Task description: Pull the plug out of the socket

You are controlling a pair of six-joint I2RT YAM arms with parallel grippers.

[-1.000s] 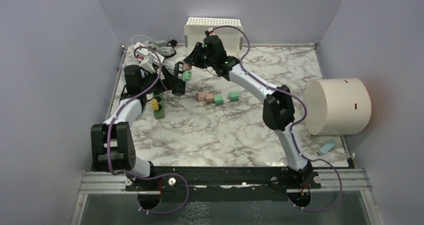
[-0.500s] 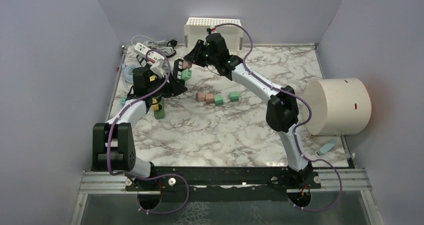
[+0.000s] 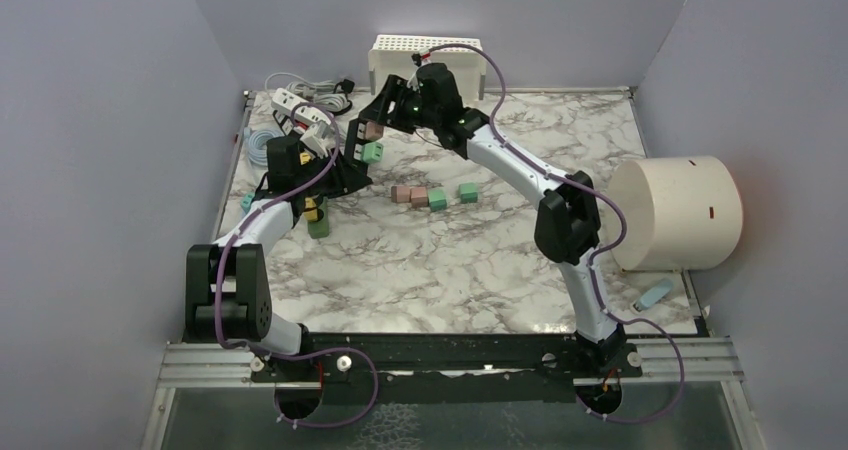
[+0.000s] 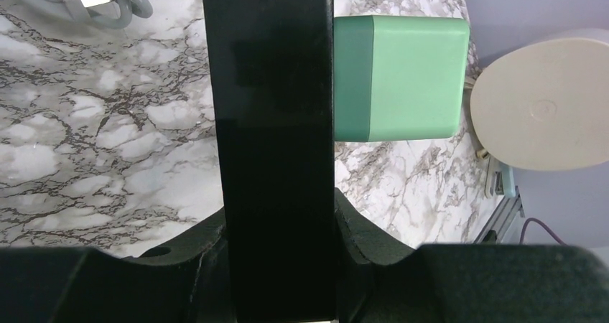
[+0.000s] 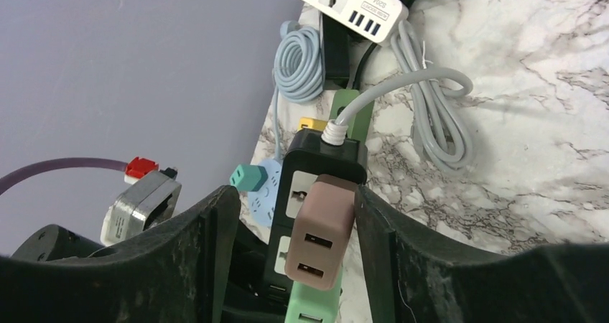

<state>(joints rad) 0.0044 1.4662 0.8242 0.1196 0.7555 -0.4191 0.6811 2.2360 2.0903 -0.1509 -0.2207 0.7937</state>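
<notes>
A black power strip, the socket (image 5: pixel 310 166), is lifted off the table at the back left with a brown plug (image 5: pixel 319 237) and a green plug (image 5: pixel 312 305) seated in its face. My left gripper (image 3: pixel 345 170) is shut on the strip's body (image 4: pixel 276 143), and the green plug (image 4: pixel 398 79) juts out to the right of it. My right gripper (image 5: pixel 294 194) is open around the brown plug (image 3: pixel 372 130). Its right finger (image 5: pixel 373 230) lies close against the plug's side, with a clear gap to the left finger.
A white power strip (image 3: pixel 298 110), grey cable (image 5: pixel 431 122) and coiled blue cable (image 3: pixel 258 140) lie at the back left. Loose pink and green adapters (image 3: pixel 430 195) sit mid-table near a green strip with yellow plugs (image 3: pixel 317 215). A cream cylinder (image 3: pixel 680 213) is at right, a white perforated box (image 3: pixel 425 55) at the back.
My left gripper has closed onto the black strip. My right gripper's jaws have spread apart around the brown plug, and that arm has shifted slightly right.
</notes>
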